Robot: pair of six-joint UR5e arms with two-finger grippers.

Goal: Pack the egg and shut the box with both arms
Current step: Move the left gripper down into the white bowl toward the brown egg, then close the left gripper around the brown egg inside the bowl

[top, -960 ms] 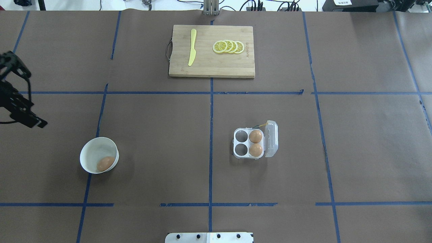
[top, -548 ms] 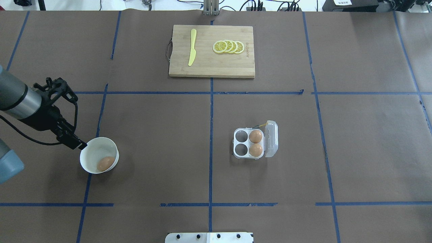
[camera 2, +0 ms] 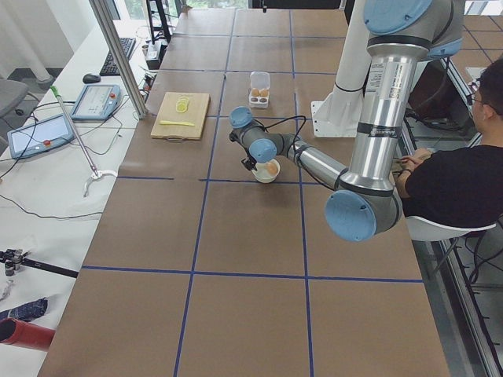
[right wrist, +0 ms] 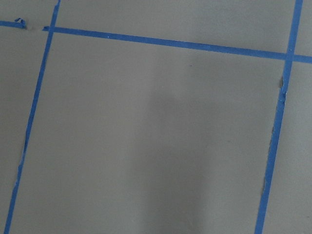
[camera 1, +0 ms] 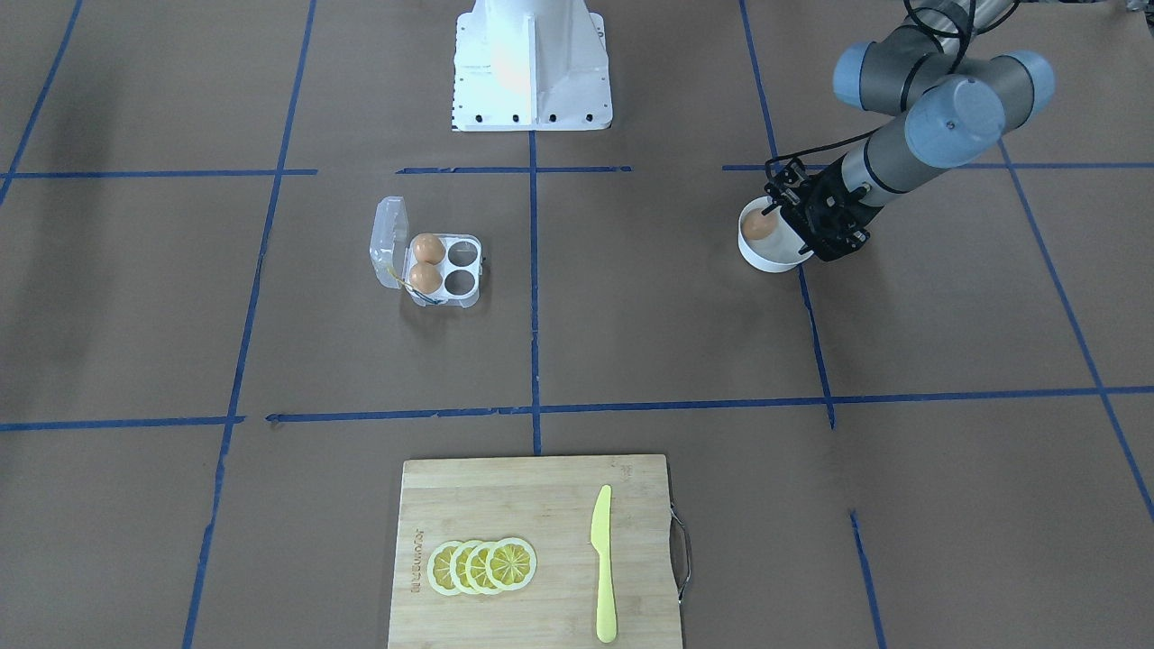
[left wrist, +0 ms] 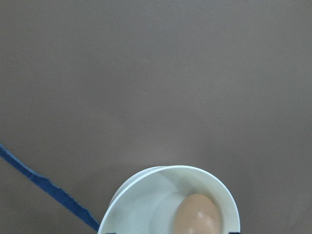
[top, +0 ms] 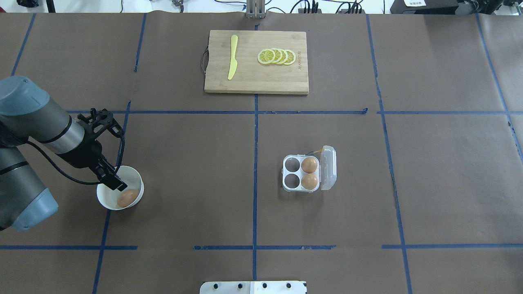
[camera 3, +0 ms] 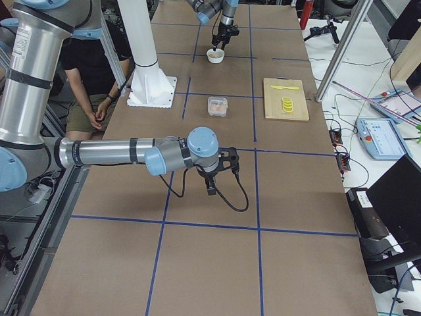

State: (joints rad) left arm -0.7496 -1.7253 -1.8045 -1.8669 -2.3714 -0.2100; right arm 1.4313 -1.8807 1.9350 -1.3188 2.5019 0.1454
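One orange-brown egg [top: 128, 198] lies in a white bowl [top: 131, 176] at the left; it also shows in the left wrist view [left wrist: 196, 217] and the front view [camera 1: 762, 227]. My left gripper [top: 113, 182] hangs over the bowl's far-left rim, open, just beside the egg and empty. The clear box [top: 300, 178] stands right of centre with its lid [top: 329, 168] open. Two eggs [top: 309, 164] fill its right cells and the two left cells are empty. My right gripper [camera 3: 211, 192] shows only in the right side view, well above bare table; I cannot tell its state.
A wooden cutting board [top: 253, 79] with a yellow knife [top: 233, 57] and lemon slices [top: 276, 56] lies at the far middle. The white pedestal [camera 1: 532, 63] stands at the robot's side. A seated person [camera 2: 456, 181] is beside the table.
My left arm has swung in from the table's left edge, rightward and toward the robot, and its gripper has come down over the bowl. The egg, bowl and box have not moved.
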